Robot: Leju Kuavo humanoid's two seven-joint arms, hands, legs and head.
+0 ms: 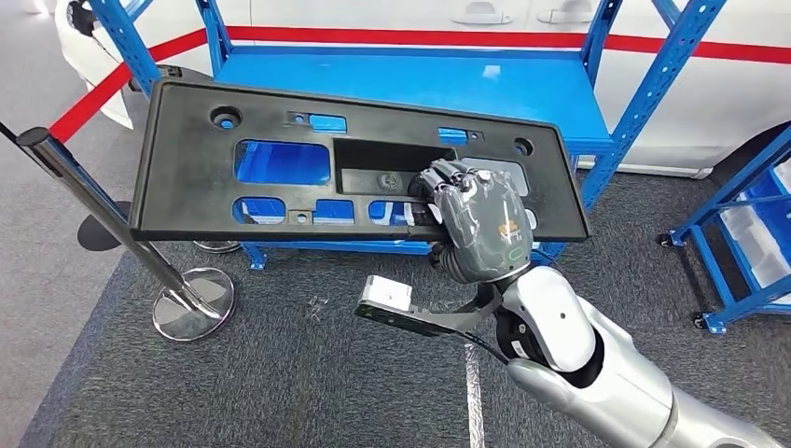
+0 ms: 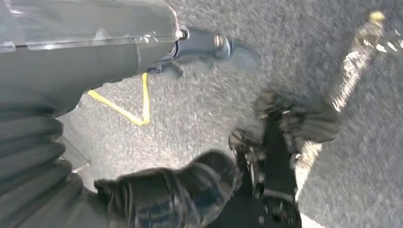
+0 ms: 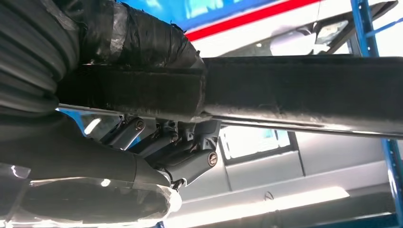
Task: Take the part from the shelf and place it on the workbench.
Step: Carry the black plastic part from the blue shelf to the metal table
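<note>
The part (image 1: pixel 280 121) is a long black plastic panel with several cut-outs. It hangs level in the air in front of the blue shelf (image 1: pixel 485 89), clear of the shelf board. My right hand (image 1: pixel 480 229) grips its near edge, right of the middle, with the fingers reaching into a cut-out. In the right wrist view the panel's edge (image 3: pixel 309 90) runs across the picture, with my thumb (image 3: pixel 138 42) on one face and the fingers (image 3: pixel 190 156) on the other. My left hand (image 2: pixel 71 76) hangs over the grey floor, thumb and fingers (image 2: pixel 161 199) apart, holding nothing.
A chrome barrier post (image 1: pixel 191 303) on a round base stands on the carpet at the left, below the panel's left end. A second blue rack (image 1: pixel 737 233) on castors stands at the right. A white car (image 1: pixel 709 112) and a red barrier belt are behind the shelf.
</note>
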